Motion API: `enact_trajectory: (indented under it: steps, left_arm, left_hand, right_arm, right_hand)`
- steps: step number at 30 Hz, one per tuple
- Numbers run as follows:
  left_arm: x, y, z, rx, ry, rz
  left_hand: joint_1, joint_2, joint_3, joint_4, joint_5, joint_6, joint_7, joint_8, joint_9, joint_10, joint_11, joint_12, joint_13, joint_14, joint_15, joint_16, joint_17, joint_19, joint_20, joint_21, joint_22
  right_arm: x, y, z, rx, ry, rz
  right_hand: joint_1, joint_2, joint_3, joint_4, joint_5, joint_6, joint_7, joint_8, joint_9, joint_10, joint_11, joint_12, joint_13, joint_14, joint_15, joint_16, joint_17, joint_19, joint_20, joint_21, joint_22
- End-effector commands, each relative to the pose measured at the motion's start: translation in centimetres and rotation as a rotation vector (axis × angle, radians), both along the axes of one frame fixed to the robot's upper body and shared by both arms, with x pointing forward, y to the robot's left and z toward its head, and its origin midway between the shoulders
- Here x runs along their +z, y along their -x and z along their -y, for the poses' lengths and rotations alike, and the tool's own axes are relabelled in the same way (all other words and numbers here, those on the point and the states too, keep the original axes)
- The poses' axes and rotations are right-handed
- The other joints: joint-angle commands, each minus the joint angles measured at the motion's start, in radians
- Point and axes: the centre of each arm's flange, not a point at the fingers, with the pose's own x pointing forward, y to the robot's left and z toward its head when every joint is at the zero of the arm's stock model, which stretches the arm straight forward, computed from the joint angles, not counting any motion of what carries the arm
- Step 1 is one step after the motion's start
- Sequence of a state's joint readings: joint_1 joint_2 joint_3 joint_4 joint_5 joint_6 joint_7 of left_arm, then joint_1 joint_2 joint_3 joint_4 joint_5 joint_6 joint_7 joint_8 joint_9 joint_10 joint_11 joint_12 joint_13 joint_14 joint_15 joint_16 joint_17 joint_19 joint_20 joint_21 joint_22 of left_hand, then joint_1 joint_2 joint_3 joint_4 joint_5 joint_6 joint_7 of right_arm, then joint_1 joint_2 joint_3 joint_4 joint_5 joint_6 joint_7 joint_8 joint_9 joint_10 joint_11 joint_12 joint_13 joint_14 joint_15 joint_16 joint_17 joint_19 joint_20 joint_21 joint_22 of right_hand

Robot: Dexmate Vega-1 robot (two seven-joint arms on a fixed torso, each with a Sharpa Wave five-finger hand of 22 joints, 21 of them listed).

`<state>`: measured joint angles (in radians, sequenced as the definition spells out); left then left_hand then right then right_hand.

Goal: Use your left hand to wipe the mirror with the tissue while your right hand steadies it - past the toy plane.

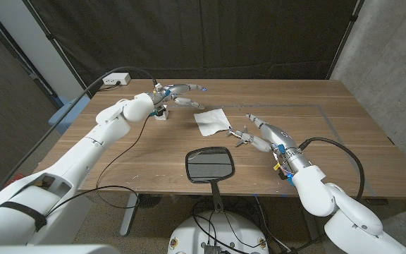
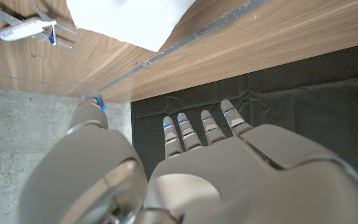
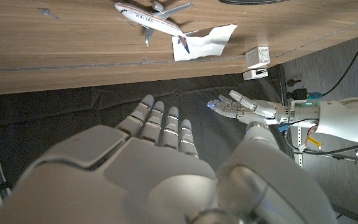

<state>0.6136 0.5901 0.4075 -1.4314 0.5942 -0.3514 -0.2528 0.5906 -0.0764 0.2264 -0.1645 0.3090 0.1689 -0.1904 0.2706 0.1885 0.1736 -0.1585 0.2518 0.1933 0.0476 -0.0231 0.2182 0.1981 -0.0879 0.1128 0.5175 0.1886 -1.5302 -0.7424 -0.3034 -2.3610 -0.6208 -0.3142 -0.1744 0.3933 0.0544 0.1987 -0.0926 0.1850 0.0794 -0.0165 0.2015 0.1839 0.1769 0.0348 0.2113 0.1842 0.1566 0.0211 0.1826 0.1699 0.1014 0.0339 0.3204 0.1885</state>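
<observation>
White tissue [image 1: 211, 121] is seen at the head view's centre, the mirror [image 1: 208, 165] below it on the table [image 1: 344, 120], and the plane [image 1: 237, 132] right of the tissue. Both the left hand [image 1: 178, 94] and the right hand [image 1: 263, 130] are open, holding nothing. In the left wrist view, the fingers [image 2: 204, 127] are spread, with the plane [image 2: 28, 29] at upper left. In the right wrist view, the plane [image 3: 151, 18] lies beside the tissue [image 3: 205, 41].

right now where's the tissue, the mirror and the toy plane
tissue [image 1: 211, 121], head view, middle of the white sheet
mirror [image 1: 208, 165], head view, centre of the glass
toy plane [image 3: 151, 18], right wrist view, on the fuselage
</observation>
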Motion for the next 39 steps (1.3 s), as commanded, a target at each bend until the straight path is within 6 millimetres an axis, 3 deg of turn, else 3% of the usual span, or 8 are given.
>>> enact_trajectory:
  steps: [1, 5, 8, 10, 12, 24, 28, 39]
  left_arm:
    - [0.4, 0.4, 0.1, 0.035, -0.097, 0.029]
    - [0.4, 0.4, 0.2, 0.045, -0.127, 0.035]
    - [0.4, 0.4, 0.3, 0.049, -0.139, 0.042]
    - [0.4, 0.4, 0.3, 0.051, -0.145, 0.050]
    - [0.5, 0.3, 0.3, 0.054, -0.156, 0.054]
    - [0.6, -0.1, 0.7, 0.068, -0.200, 0.077]
    - [0.6, -0.2, 0.9, 0.072, -0.217, 0.088]
    - [0.2, -0.4, 1.8, 0.095, -0.288, 0.106]
  left_hand:
    - [0.025, -0.010, 0.003, -0.007, 0.010, 0.002, -0.001, 0.003, 0.005, 0.010, 0.003, 0.002, 0.006, -0.002, 0.007, -0.002, 0.002, 0.005, 0.010, -0.003, 0.001]
    - [0.047, -0.017, 0.002, -0.009, 0.019, 0.009, -0.011, 0.004, 0.006, 0.018, 0.002, 0.002, 0.006, -0.001, 0.008, -0.002, 0.003, 0.009, 0.013, -0.005, 0.001]
    - [0.070, -0.026, 0.000, -0.010, 0.029, -0.012, 0.004, -0.007, 0.007, 0.015, 0.009, -0.002, 0.007, 0.000, 0.012, -0.001, 0.003, 0.013, 0.021, -0.007, 0.001]
    - [0.085, -0.034, -0.004, -0.010, 0.038, -0.025, 0.012, -0.015, 0.007, 0.014, 0.012, -0.005, 0.007, 0.001, 0.013, -0.001, 0.004, 0.019, 0.020, -0.008, 0.000]
    - [0.090, -0.037, -0.005, -0.010, 0.041, -0.026, 0.013, -0.016, 0.008, 0.014, 0.009, -0.005, 0.008, 0.000, 0.014, -0.001, 0.004, 0.020, 0.021, -0.009, 0.000]
    - [0.124, -0.052, -0.016, -0.005, 0.067, 0.001, -0.003, -0.010, 0.010, 0.033, 0.004, -0.003, 0.009, 0.004, 0.003, 0.001, 0.005, 0.028, 0.022, -0.013, 0.000]
    - [0.134, -0.054, -0.018, -0.004, 0.075, 0.004, -0.007, -0.011, 0.011, 0.040, 0.002, -0.002, 0.009, 0.011, -0.001, 0.004, 0.006, 0.034, 0.020, -0.013, 0.001]
    - [0.158, -0.054, -0.021, -0.002, 0.091, -0.005, -0.004, -0.018, 0.012, 0.029, -0.003, -0.010, 0.009, 0.006, -0.008, 0.002, 0.006, 0.035, 0.014, -0.018, 0.001]
  right_arm:
    - [-1.2, 2.0, -2.4, -0.044, 0.113, 0.062]
    - [-1.8, 2.3, -3.2, -0.044, 0.136, 0.076]
    - [-2.5, 2.3, -3.9, -0.046, 0.135, 0.073]
    - [-2.9, 2.3, -4.3, -0.051, 0.142, 0.077]
    - [-3.3, 2.4, -4.8, -0.050, 0.142, 0.091]
    - [-4.5, 2.8, -5.7, -0.082, 0.176, 0.053]
    - [-5.1, 2.9, -5.9, -0.078, 0.190, 0.026]
    - [-6.6, 2.7, -6.8, -0.078, 0.248, -0.034]
  right_hand:
    - [0.017, -0.015, 0.001, -0.020, 0.013, 0.045, -0.011, 0.017, 0.004, 0.035, -0.008, 0.017, 0.004, 0.030, -0.031, 0.011, 0.005, 0.029, -0.002, 0.005, 0.005]
    - [0.048, -0.016, 0.008, -0.039, 0.021, 0.097, -0.043, 0.029, 0.004, 0.072, -0.023, 0.028, 0.005, 0.066, -0.057, 0.016, 0.006, 0.052, -0.002, 0.011, 0.008]
    - [0.083, -0.011, 0.019, -0.055, 0.029, 0.141, -0.066, 0.039, 0.004, 0.099, -0.034, 0.035, 0.006, 0.084, -0.069, 0.015, 0.007, 0.070, -0.009, 0.016, 0.009]
    - [0.130, -0.015, 0.031, -0.071, 0.038, 0.174, -0.083, 0.042, 0.004, 0.121, -0.074, 0.038, 0.006, 0.116, -0.089, 0.017, 0.008, 0.091, -0.016, 0.023, 0.012]
    - [0.157, -0.020, 0.036, -0.072, 0.045, 0.230, -0.114, 0.054, 0.004, 0.158, -0.106, 0.048, 0.007, 0.141, -0.102, 0.018, 0.011, 0.112, -0.024, 0.031, 0.014]
    - [0.178, -0.042, 0.031, -0.067, 0.054, 0.287, -0.078, 0.059, 0.004, 0.222, -0.107, 0.064, 0.009, 0.197, -0.134, 0.026, 0.017, 0.146, -0.038, 0.045, 0.017]
    - [0.206, -0.043, 0.038, -0.073, 0.063, 0.301, -0.097, 0.060, 0.005, 0.229, -0.136, 0.063, 0.010, 0.201, -0.139, 0.022, 0.018, 0.147, -0.040, 0.047, 0.018]
    - [0.307, 0.020, 0.092, -0.075, 0.089, 0.328, -0.124, 0.057, 0.005, 0.244, -0.174, 0.057, 0.010, 0.185, -0.143, 0.010, 0.024, 0.146, -0.050, 0.050, 0.020]
